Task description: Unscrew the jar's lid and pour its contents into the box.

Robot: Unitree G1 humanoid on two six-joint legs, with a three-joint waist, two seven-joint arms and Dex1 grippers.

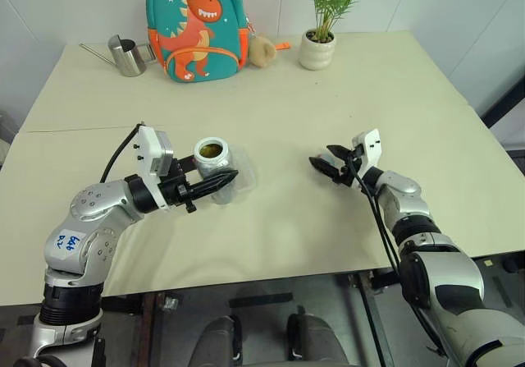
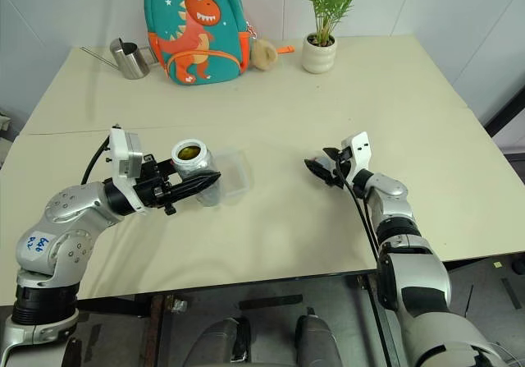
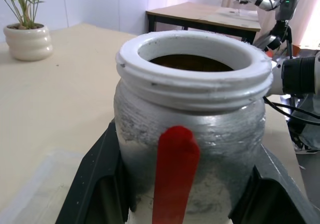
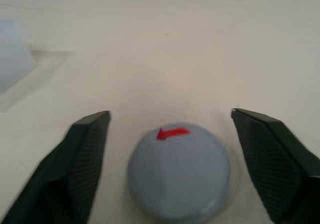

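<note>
From my station I note the left gripper (image 1: 220, 180) clenched on the jar (image 1: 213, 163), its two black fingers pressed against opposite sides of the jar's body. The jar stands upright and uncapped, its white threaded mouth open and the brownish contents (image 1: 211, 149) visible inside. The left wrist view confirms the hold: the red mark (image 3: 175, 171) runs down the jar's frosted wall between the fingers (image 3: 97, 184). The jar is held at the near-left edge of the box (image 2: 234, 172), which sits on the table (image 1: 328, 104); I cannot tell whether the jar's base touches the box. The right gripper (image 1: 330, 163) is released, its fingers spread wide, low over the table well to the right of the box. In the right wrist view the lid (image 4: 179, 170) lies flat on the table between those spread fingers (image 4: 82, 156), red mark uppermost, touching neither finger. At the far edge of the table I record a steel watering can (image 1: 127, 55), a dinosaur backpack (image 1: 195, 24) with a small plush toy (image 1: 262, 50) beside it, and a potted plant (image 1: 318, 43).
</note>
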